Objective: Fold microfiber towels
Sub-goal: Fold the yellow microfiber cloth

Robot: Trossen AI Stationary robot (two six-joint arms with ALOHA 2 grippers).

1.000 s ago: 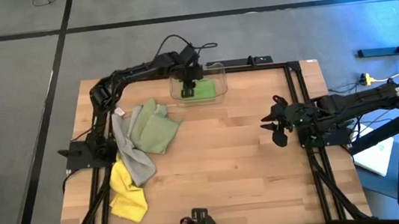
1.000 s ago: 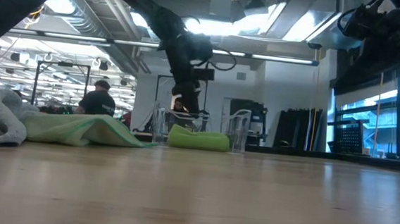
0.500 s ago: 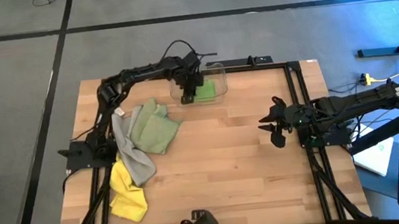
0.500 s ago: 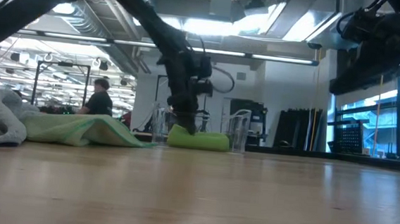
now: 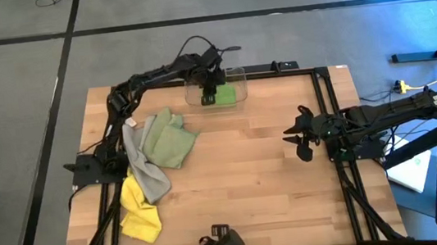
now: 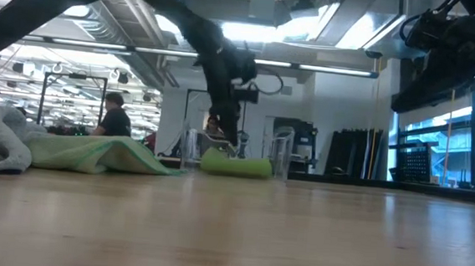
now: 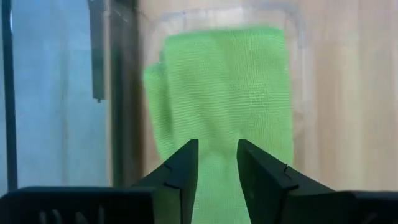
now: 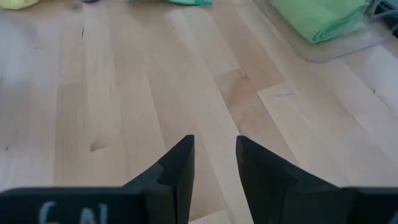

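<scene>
Wood planks formed the table [image 5: 241, 177], with grey floor around it and a person [image 6: 113, 116] in the bright workshop behind. Landmark: the clear bin [image 5: 239, 75] at the far edge. Above it hung the left gripper [image 5: 209, 86], its fingers [image 7: 180, 174] parted narrowly over the folded bright green towel [image 7: 230, 93] inside, gripping nothing, the arm reaching from the bin's left. Right gripper [image 5: 303, 136] waited well apart, narrowly open and empty. 3 towels, sage [image 5: 167, 141], grey [image 5: 145, 168] and yellow [image 5: 138, 210], lay heaped left of the bin.
</scene>
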